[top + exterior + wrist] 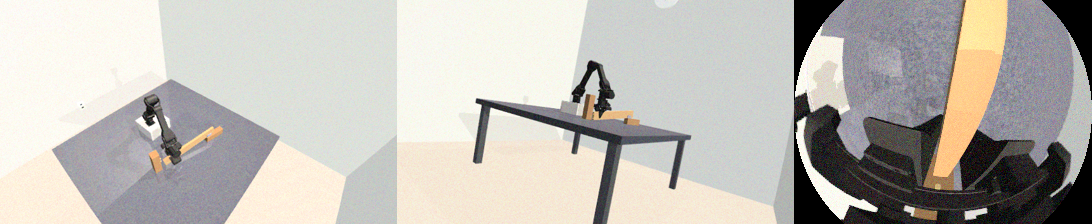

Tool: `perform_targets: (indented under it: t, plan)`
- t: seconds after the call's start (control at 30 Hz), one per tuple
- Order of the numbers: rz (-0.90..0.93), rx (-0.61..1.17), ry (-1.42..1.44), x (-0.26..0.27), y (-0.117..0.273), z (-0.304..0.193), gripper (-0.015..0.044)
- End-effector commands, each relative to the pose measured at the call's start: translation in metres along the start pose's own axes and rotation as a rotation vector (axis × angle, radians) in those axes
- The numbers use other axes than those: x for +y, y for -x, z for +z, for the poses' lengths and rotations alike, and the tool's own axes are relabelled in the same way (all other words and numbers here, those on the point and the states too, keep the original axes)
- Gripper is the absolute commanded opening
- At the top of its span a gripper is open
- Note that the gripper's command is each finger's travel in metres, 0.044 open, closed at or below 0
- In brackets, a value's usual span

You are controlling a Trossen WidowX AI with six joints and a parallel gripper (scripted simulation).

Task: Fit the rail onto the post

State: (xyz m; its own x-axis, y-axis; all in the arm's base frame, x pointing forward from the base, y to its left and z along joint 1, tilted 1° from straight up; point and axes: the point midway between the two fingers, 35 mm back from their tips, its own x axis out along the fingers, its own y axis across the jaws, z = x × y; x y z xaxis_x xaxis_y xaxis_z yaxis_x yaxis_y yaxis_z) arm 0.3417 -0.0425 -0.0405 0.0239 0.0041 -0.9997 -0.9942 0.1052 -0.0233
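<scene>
I see a dark grey table with four dark legs, standing on a pale floor. One wall is cream and the other is light grey-blue. My black arm sits on a white block on the table top.

There is one holder here, a small bracket on the low footboard block. The far end of the rail sits in it. It is too small for me to see how deep it goes.

The rail is long and light brown. It runs from the footboard block across the table to the short wooden post, which stands up straight. From the side I see the near end of the rail low down, close to the bottom of the post. I cannot see the pegs.

My gripper is right over the near end of the rail, just beside the post. In the wrist view the rail goes straight up the middle, and the dark fingers press on it from both sides. They have closed in tight and are holding the rail
</scene>
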Motion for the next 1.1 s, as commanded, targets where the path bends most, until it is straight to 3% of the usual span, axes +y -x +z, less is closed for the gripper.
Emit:
perform_targets:
  t: [0.0,1.07]
  plan:
    - [0.000,0.005,0.003,0.0001,-0.0003,-0.0008,0.0013]
    - [-0.001,0.005,0.003,-0.0016,0.0095,0.0002,0.0000]
